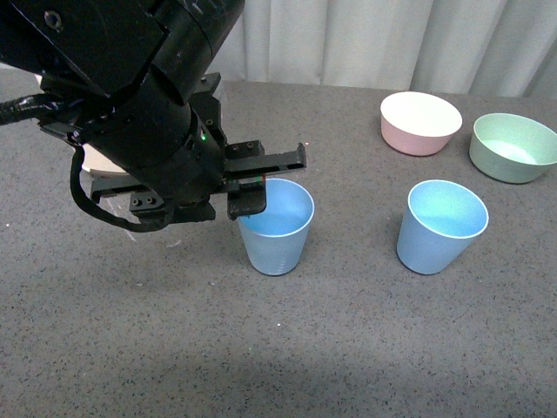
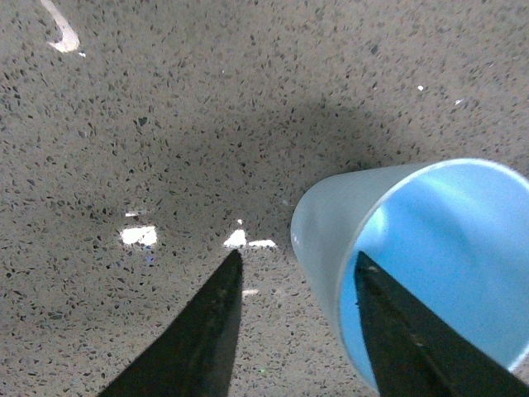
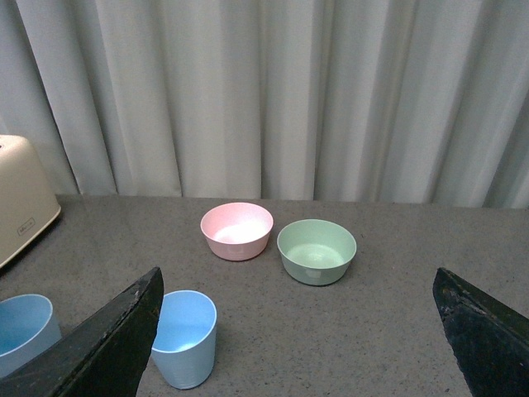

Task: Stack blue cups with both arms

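Observation:
Two light blue cups stand upright on the grey table: the left cup (image 1: 277,231) and the right cup (image 1: 439,226). My left gripper (image 1: 265,178) is open at the left cup's rim. In the left wrist view (image 2: 297,255) one finger (image 2: 397,331) is inside the cup (image 2: 331,223) and the other finger (image 2: 207,331) is outside, with the cup wall between them and not clamped. My right gripper (image 3: 296,270) is open and empty, high and back from the table. It sees one blue cup (image 3: 183,339) and part of the other (image 3: 25,327). The right gripper is not in the front view.
A pink bowl (image 1: 420,122) and a green bowl (image 1: 513,146) sit at the back right, behind the right cup. A cream appliance (image 3: 21,198) stands at the table's far left. A white curtain (image 3: 273,91) hangs behind the table.

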Controlling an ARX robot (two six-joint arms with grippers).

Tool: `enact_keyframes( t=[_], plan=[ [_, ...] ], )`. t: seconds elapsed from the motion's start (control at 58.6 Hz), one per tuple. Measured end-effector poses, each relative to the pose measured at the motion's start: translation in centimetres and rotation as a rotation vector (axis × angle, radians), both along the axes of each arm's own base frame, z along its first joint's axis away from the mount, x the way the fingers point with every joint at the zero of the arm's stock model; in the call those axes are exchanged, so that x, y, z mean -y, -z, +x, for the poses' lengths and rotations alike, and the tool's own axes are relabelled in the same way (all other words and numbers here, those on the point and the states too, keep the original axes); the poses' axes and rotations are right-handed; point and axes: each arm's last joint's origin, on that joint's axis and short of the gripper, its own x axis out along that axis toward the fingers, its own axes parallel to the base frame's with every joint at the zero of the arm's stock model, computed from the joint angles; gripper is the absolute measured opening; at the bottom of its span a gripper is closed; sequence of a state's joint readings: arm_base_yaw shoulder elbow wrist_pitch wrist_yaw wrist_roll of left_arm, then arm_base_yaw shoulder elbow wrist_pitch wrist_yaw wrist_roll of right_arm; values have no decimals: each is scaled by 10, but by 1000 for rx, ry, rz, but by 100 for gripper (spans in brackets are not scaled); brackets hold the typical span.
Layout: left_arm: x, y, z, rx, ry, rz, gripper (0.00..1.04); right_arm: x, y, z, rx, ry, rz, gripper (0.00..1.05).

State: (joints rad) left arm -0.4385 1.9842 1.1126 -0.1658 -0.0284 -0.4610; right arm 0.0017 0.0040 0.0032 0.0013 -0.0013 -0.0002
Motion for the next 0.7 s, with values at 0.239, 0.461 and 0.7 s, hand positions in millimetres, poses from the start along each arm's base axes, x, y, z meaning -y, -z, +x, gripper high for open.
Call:
enact_keyframes(
  t=[0.239,0.461,0.7],
  plan=[
    [-4,-30,-5,66,-30,-29,79,0,0,0,0,0,0,95],
    [-23,0,-17,495,-78,174,76,0,0,0,0,-1,0,95],
    [-81,-42,-70,1082,-150,127,37,0,0,0,0,2,0,95]
  ],
)
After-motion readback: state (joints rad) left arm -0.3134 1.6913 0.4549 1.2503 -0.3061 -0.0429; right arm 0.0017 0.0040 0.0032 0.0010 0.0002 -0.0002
